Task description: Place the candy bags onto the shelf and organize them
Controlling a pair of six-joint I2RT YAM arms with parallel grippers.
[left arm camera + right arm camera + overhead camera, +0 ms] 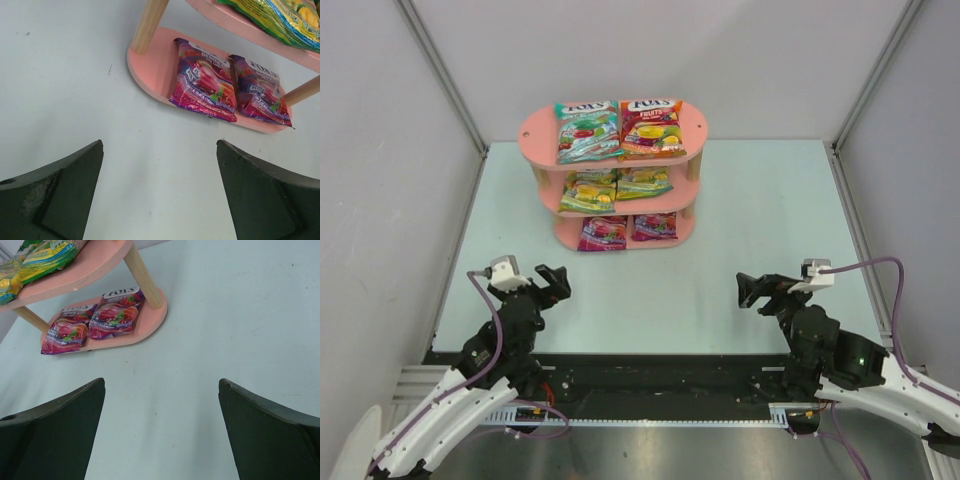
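Left hand point(557, 282) and right hand point(748, 290) are hovering agape and empty over the tabletop point(760, 210). Six bags point(588, 132) are lying paired on the shelf point(533, 131). They're looking light, floppy and slippery, so an edge pinch is probably suiting them best.

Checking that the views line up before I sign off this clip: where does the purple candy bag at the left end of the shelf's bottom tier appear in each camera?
Top external: purple bag at centre frame, on the left of the bottom board.
Left wrist: upper middle, left of the pair.
Right wrist: upper left, left of the pair.
Shared landmark: the second purple bag beside it.
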